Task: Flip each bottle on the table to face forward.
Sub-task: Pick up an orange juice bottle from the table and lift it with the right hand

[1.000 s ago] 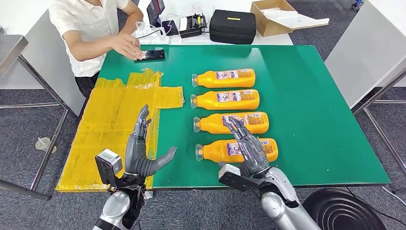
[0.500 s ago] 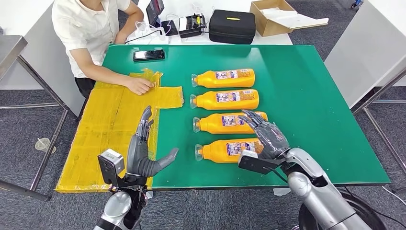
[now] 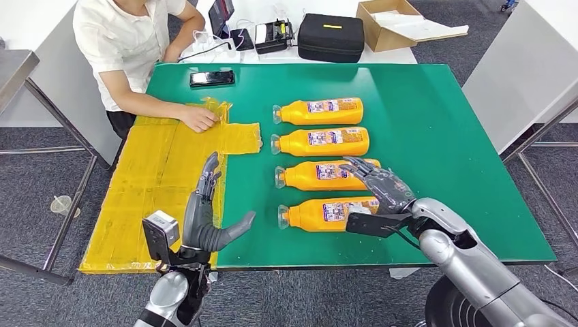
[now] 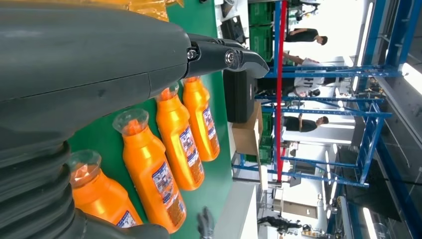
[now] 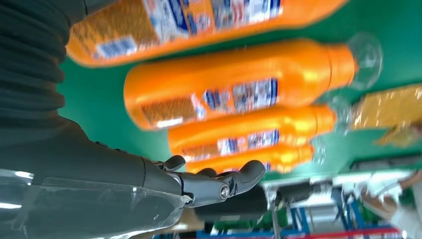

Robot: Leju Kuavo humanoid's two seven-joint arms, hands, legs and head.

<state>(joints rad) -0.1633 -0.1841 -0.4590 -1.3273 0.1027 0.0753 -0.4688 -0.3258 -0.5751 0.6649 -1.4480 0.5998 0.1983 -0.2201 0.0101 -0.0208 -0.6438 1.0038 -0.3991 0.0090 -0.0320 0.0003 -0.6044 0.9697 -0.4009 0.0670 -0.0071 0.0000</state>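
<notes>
We're looking down on the green table (image 3: 443, 136), and four orange bottles lie on their sides in a column, caps pointing toward the yellow sheet (image 3: 157, 177) on the left part of the table. Farthest from us is the top bottle (image 3: 319, 111), then the second bottle (image 3: 322, 142), then the third bottle (image 3: 320, 174), and nearest the table's front edge the nearest bottle (image 3: 320, 213). All four show printed labels facing up. Our right hand (image 3: 382, 187) hovers over the base ends of the third and nearest bottles, fingers spread and slightly curled, holding nothing; from the right wrist view we see the fingers (image 5: 219, 181) apart from the bottles, though their tips overlap the farthest bottle in that view. Our left hand (image 3: 204, 214) stands upright over the front edge, where the yellow sheet meets the green, fingers extended, thumb out, empty. Across the table a person in a white shirt (image 3: 123, 41) rests a hand (image 3: 199, 119) on the yellow sheet, near a black phone (image 3: 212, 78).
</notes>
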